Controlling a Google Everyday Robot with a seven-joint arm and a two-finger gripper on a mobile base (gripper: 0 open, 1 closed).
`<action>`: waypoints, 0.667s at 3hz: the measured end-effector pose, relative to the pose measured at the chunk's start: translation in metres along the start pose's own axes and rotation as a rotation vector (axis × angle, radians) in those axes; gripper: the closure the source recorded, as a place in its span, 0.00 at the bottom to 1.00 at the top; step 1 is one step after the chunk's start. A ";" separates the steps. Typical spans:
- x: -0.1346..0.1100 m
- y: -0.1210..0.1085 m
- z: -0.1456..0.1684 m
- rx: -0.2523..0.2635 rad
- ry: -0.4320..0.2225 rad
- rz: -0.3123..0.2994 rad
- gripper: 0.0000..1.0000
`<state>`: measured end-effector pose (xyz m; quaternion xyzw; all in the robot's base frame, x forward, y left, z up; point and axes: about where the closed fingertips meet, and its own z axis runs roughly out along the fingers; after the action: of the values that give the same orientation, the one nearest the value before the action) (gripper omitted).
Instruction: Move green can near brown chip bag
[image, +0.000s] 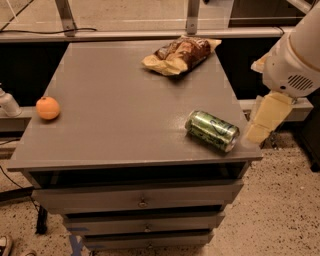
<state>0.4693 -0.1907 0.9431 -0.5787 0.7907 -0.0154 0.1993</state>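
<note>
The green can (212, 130) lies on its side near the front right corner of the grey cabinet top (125, 110). The brown chip bag (181, 54) lies crinkled at the back of the top, right of centre, well apart from the can. My gripper (265, 120), with pale yellow fingers under a white arm (296, 57), hangs just off the top's right edge, a short way right of the can and not touching it. It holds nothing.
A round orange fruit (48, 108) sits at the left edge of the top. Drawers (142, 200) run down the cabinet front. A rail with metal posts (192, 20) runs behind the cabinet. The speckled floor (280, 210) is on the right.
</note>
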 end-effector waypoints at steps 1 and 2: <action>-0.009 -0.002 0.030 -0.024 -0.039 0.063 0.00; -0.017 0.006 0.058 -0.064 -0.064 0.130 0.00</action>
<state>0.4870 -0.1608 0.8936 -0.5325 0.8199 0.0414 0.2064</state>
